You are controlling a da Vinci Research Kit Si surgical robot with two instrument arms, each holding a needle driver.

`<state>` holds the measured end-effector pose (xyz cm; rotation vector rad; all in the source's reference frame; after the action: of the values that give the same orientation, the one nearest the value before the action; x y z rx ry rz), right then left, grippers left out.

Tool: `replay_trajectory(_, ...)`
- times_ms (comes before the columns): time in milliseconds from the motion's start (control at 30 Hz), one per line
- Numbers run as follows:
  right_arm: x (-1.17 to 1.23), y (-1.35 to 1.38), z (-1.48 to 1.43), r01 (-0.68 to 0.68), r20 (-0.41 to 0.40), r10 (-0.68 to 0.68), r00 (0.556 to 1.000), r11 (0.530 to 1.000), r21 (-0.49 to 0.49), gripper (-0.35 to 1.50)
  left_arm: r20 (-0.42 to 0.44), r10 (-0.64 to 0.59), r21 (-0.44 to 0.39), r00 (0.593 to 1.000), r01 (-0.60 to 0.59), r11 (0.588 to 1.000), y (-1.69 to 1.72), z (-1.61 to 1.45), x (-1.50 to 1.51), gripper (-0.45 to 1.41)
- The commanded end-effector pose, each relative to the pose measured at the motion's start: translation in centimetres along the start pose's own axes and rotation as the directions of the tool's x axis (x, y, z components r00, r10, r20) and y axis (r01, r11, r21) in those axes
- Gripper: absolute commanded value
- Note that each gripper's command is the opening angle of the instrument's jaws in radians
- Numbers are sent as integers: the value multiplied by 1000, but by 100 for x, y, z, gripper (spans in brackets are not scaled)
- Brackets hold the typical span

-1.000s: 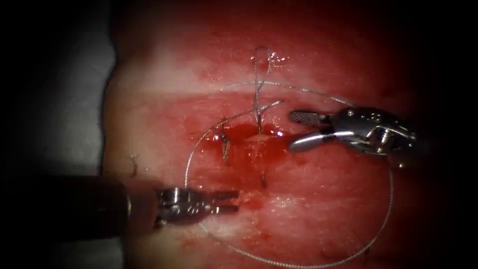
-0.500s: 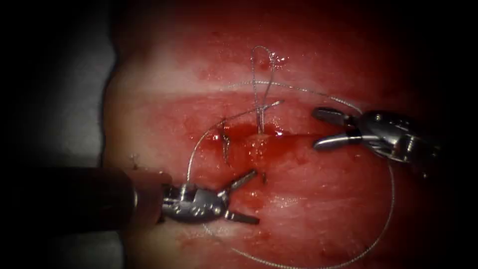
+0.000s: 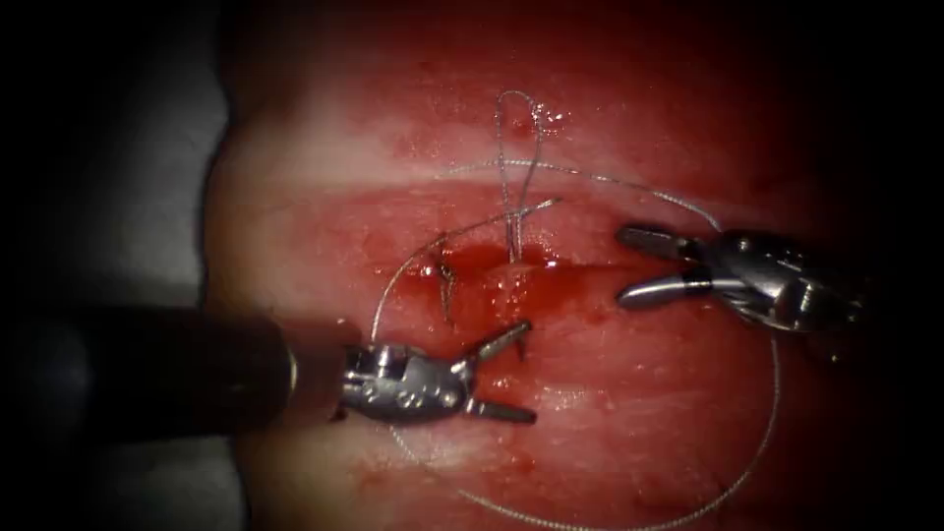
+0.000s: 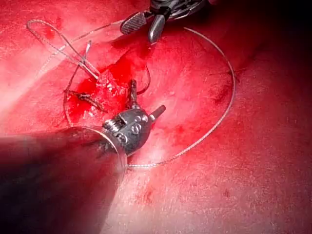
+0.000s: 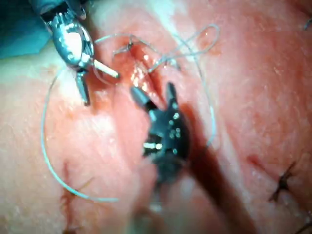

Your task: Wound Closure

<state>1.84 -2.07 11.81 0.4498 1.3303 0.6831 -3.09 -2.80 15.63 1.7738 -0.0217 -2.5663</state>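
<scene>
**1. Tools**
- L tool [image 3: 528, 374]: comes in from the endoscope view's left, low. Jaws are spread wide in a V and grip nothing. The upper jaw tip lies just beside the needle and the lower jaw tip rests over pale tissue [image 3: 295, 197]. The L wrist view confirms the jaws are apart, w/ one tip next to the dark arc.
- R tool [image 3: 623, 265]: sits at the right end of the cut [image 3: 580, 270]. Jaws are spread w/ nothing between them. It hovers near the wet margin; contact w/ the surface cannot be judged.

**2. Needle**
- Needle [image 3: 518, 346]: a short dark sliver stands out of the tissue just below the cut, near centre. The rest is buried or hidden. The L wrist view shows a thin dark curve rising from the wound next to the L tool's jaw. Neither tool holds it.

**3. Thread**
- Thread [image 3: 772, 393]: one large slack loop. It runs from the wound area up and over to the right, passes behind the R tool, sweeps down and along the bottom, then goes back under the L tool.
- Narrow upright loop [image 3: 516, 108]: stands above the cut, w/ its legs meeting at the wound edge.
- Dark stitch [image 3: 445, 285]: sits left of centre.

**4. Fluid**
- Red fluid [image 3: 501, 285]: pooled along the cut, glossy, thickest at centre.
</scene>
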Motion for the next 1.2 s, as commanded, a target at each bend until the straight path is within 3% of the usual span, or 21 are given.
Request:
replay_trajectory(33,-10,-5,6,2,1,-2,1000,1000,3,115,-5,-4,-2,1000,4,1000,10,8,-3,67)
replay_trajectory(100,-11,-5,6,2,1,-2,1000,1000,2,115,-11,-3,1,1000,3,1000,9,10,-2,54)
replay_trajectory(200,-11,-5,6,-4,-5,4,1000,1000,1,111,-21,5,4,1000,-5,1000,8,11,-2,-33)
replay_trajectory(233,-11,-5,6,-5,-8,5,1000,1000,0,111,-20,-12,4,1000,12,1000,8,11,-2,-45)
replay_trajectory(467,-13,-8,6,-17,-14,17,1000,1000,-3,110,-68,-196,-28,978,194,981,5,7,1,-45)
replay_trajectory(600,-16,-11,6,-21,-17,21,1000,1000,-3,108,-117,-350,-62,929,345,936,8,1,8,-45)
replay_trajectory(867,-24,-13,8,-31,-18,31,999,1000,-3,108,-74,-674,-166,735,658,735,17,-2,23,-45)
replay_trajectory(1067,-26,-15,9,-35,-18,35,999,999,-4,108,-33,-797,-208,602,776,595,22,-9,38,-45)
replay_trajectory(1200,-27,-16,9,-40,-18,40,999,999,-3,108,-11,-841,-251,541,812,526,32,-15,55,-45)
